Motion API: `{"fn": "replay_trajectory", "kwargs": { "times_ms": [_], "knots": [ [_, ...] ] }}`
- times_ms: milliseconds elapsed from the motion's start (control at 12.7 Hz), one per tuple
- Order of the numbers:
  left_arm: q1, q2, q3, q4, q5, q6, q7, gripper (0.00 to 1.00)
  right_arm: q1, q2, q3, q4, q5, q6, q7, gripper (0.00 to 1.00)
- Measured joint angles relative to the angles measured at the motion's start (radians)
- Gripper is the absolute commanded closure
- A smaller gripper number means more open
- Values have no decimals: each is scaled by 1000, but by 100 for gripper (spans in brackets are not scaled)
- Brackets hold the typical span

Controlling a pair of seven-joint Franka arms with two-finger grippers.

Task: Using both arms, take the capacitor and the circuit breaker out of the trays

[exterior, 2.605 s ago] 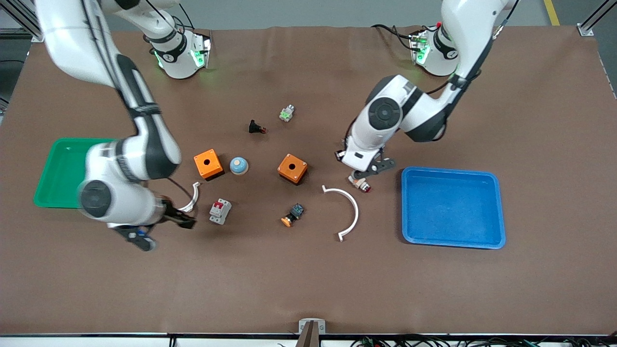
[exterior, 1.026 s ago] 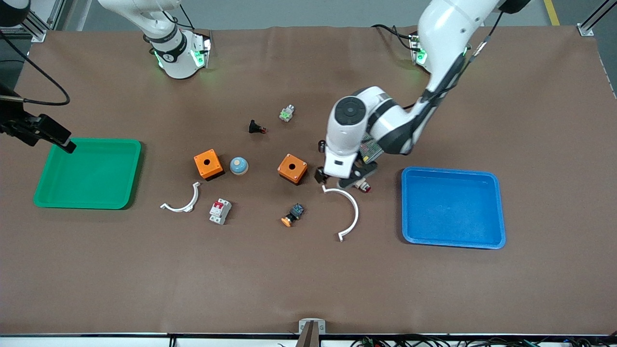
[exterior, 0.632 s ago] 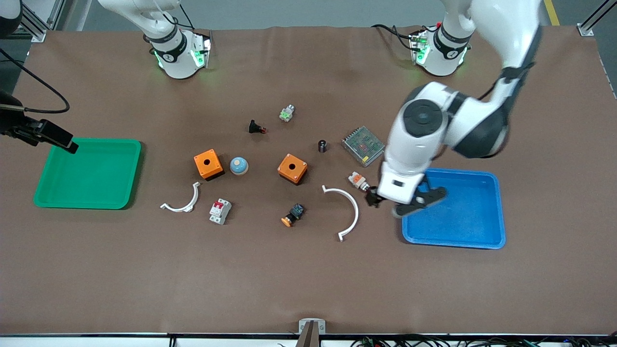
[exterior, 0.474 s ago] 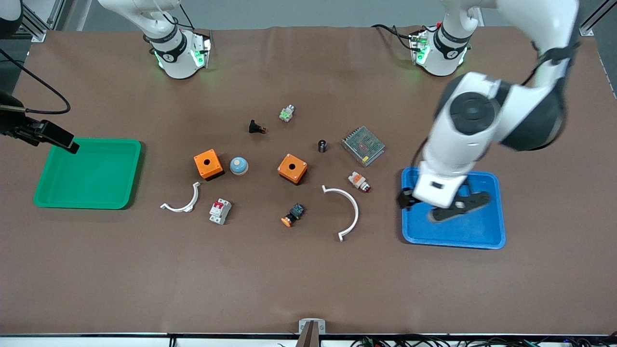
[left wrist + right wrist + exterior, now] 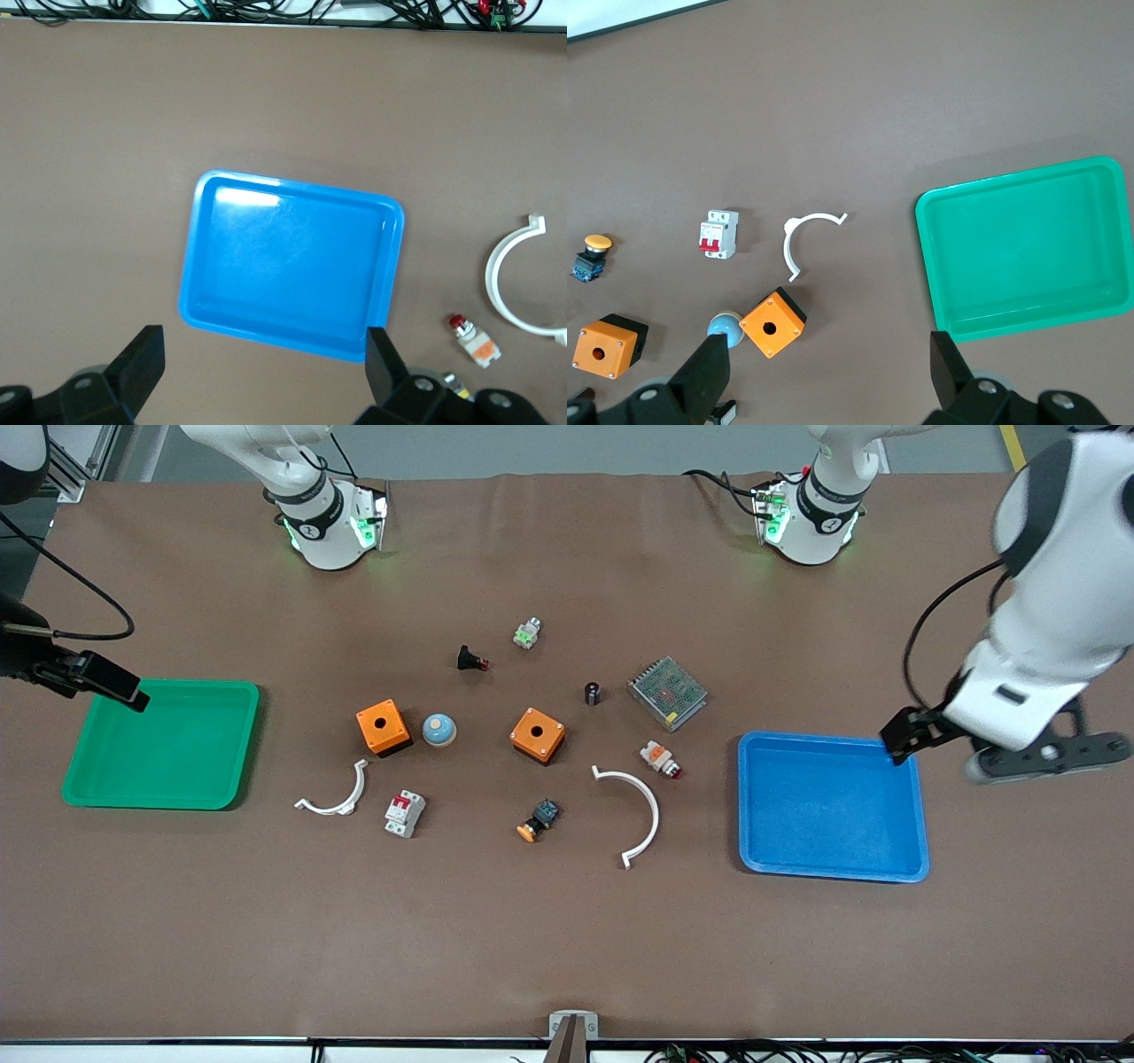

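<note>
Both trays, green [image 5: 159,744] and blue [image 5: 833,806], are lying bare; capacitor [image 5: 592,693] and circuit breaker [image 5: 405,813] are resting on the table. Left gripper [image 5: 1001,746] and right gripper [image 5: 84,677] are hanging released, risking needless regrasping.

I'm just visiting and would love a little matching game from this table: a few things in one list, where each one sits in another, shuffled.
Things:
1. circuit breaker
2. capacitor
3. left hand
4. right hand

Places:
A. beside the metal mesh box
B. over the far corner of the green tray, open
C. on the table beside the small white arc
D. over the table by the blue tray, open

Pairs: 1-C, 2-A, 3-D, 4-B
</note>
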Motion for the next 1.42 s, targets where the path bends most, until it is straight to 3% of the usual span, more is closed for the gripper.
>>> {"fn": "replay_trajectory", "kwargs": {
  "times_ms": [237,395,711,1421],
  "knots": [
    [-102,-85,167,-29,-92,-104,74,0,0,0,0,0,0,2,0,0],
    [-152,-136,235,-72,-115,-137,88,0,0,0,0,0,0,4,0,0],
    [-159,-191,249,-140,-128,-144,88,0,0,0,0,0,0,4,0,0],
    [-170,-202,248,-146,-136,-152,90,0,-37,0,17,0,0,5,-1,0]
  ]
}}
